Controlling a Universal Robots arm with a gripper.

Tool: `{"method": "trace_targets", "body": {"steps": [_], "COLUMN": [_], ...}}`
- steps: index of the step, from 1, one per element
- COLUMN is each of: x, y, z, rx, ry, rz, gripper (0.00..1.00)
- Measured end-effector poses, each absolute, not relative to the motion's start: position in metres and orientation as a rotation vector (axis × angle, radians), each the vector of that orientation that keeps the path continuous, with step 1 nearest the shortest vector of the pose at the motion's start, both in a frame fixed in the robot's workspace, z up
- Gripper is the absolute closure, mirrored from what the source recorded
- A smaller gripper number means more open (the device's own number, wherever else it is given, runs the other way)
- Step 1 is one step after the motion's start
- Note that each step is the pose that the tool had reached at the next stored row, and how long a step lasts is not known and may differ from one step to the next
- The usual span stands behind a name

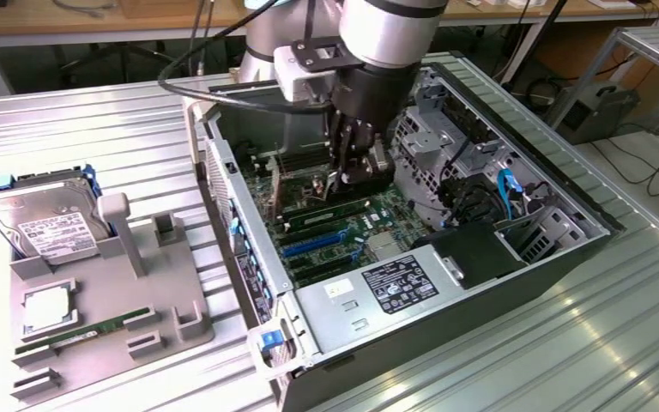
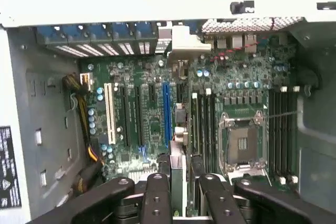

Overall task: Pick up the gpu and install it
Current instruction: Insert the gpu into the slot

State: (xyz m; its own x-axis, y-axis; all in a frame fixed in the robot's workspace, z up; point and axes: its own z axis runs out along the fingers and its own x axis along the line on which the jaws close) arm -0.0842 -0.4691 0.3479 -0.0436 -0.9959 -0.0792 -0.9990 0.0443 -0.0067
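Note:
My gripper [image 1: 359,172] reaches down inside the open computer case [image 1: 559,184], low over the motherboard [image 1: 364,225]. In the wrist view its black fingers [image 2: 157,198] are shut on the gpu [image 2: 178,169], a thin card seen edge-on between them. The card runs away from the gripper to its pale metal end bracket [image 2: 184,43] at the case's rear slot openings. It stands upright over the slots right beside the long blue slot [image 2: 167,111]. In the exterior view the gpu [image 1: 312,187] shows as a dark strip under the gripper; whether it sits fully in a slot I cannot tell.
A grey fixture [image 1: 135,296] at the exterior view's left carries the silver hard drive [image 1: 45,225], a processor chip [image 1: 45,307] and a green memory stick [image 1: 83,330]. Inside the case are the drive cage [image 1: 444,137], a black box [image 1: 479,253], the processor socket [image 2: 242,140] and cables [image 2: 84,124].

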Motion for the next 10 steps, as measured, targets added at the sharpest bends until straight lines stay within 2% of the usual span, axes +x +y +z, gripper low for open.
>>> {"method": "trace_targets", "body": {"steps": [3,10], "x": [-0.088,-0.090], "y": [-0.476,-0.469], "z": [0.304,0.292], "rx": [-2.210,-2.222], "ry": [2.152,2.165], "rz": [0.087,0.100], "gripper": [0.74,0.74]}}
